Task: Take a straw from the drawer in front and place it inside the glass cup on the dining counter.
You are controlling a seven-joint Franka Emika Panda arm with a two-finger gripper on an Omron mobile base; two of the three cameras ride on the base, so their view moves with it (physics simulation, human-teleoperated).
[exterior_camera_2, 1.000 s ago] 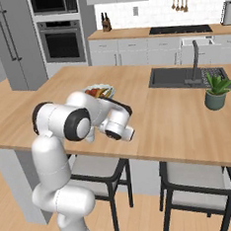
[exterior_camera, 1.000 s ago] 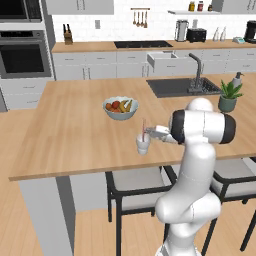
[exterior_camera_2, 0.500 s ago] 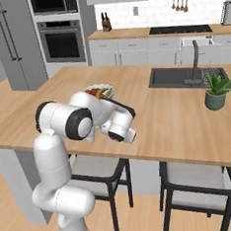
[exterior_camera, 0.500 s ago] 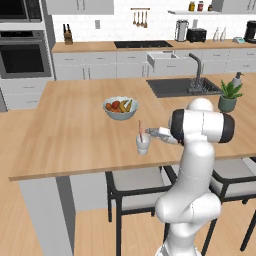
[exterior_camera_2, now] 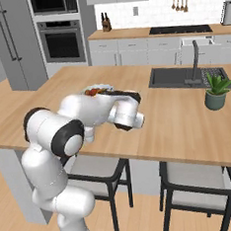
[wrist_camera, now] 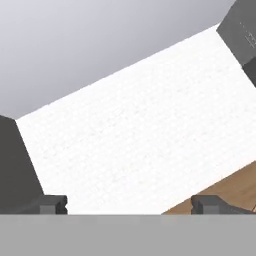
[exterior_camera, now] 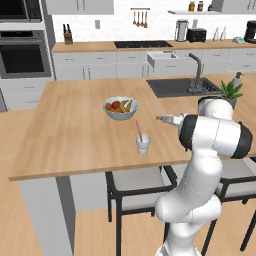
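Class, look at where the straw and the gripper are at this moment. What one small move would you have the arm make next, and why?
Probably a short retreat, drawing the hand away from the cup. The straw stands leaning in the glass cup on the dining counter. The gripper is open, holds nothing and sits to the cup's right, apart from it. The placing looks done, so backing off without knocking the straw seems safest.

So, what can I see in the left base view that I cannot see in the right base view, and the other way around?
Left base view: the glass cup standing on the dining counter with the straw leaning inside it, and the gripper, open, to its right. Right base view: the tall grey refrigerator at the far left. Both share the fruit bowl, the dark sink, the potted plant, the wall oven and the arm.
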